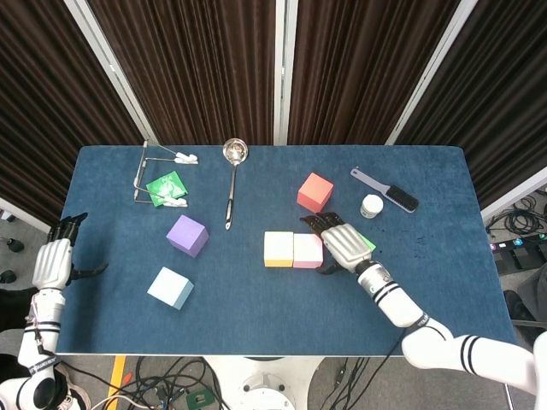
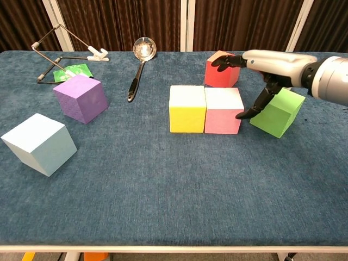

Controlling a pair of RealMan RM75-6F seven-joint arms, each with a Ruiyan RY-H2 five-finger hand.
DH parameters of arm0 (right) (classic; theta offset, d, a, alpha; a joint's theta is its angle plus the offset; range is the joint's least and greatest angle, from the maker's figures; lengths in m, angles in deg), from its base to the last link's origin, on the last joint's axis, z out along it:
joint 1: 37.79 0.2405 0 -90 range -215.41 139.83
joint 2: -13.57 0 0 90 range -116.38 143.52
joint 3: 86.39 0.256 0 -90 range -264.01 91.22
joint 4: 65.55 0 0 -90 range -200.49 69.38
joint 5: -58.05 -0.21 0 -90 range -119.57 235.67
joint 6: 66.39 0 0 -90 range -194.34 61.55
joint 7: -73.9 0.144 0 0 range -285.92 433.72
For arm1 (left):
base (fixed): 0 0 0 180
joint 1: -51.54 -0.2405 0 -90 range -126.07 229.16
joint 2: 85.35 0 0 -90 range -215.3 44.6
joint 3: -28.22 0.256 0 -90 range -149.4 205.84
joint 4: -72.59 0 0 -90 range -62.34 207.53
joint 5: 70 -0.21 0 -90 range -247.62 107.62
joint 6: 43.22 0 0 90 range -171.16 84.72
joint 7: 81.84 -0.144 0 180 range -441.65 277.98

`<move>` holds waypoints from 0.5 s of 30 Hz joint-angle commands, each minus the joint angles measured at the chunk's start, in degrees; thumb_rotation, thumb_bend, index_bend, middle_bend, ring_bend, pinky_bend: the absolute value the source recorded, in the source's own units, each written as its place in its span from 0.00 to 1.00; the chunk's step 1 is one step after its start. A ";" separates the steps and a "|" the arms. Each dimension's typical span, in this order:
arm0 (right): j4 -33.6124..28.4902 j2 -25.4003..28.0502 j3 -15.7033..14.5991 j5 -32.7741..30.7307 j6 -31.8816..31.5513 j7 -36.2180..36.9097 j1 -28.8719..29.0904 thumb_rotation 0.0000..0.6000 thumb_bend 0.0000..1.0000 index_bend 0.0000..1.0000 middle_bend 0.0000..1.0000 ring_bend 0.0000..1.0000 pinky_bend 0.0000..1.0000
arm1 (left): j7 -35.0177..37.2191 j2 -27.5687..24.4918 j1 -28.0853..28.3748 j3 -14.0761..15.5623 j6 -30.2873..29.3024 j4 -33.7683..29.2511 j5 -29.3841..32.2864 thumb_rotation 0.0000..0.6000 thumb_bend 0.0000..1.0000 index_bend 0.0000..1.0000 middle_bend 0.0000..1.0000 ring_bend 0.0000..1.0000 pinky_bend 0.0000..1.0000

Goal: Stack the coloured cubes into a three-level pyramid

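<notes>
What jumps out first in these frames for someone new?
The yellow foam cube and pink foam cube sit flush side by side mid-table. The right hand hangs spread over the pink cube's right edge, beside the tilted green foam cube. A purple foam cube and pale blue foam cube sit apart, far left.
</notes>
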 commanded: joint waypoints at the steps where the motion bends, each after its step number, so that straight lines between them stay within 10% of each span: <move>1: -2.84 2.72 0.16 -0.89 -1.84 -1.60 -1.20 1.00 0.06 0.00 0.09 0.00 0.00 | -0.01 0.03 0.07 -0.04 -0.04 -0.03 -0.08 1.00 0.10 0.09 0.09 0.00 0.06; 15: -10.43 4.78 -0.60 -20.72 -12.10 -17.25 -6.22 1.00 0.01 0.00 0.14 0.00 0.00 | 1.69 0.67 0.36 0.48 0.15 1.32 -1.29 1.00 0.10 0.09 0.09 0.00 0.06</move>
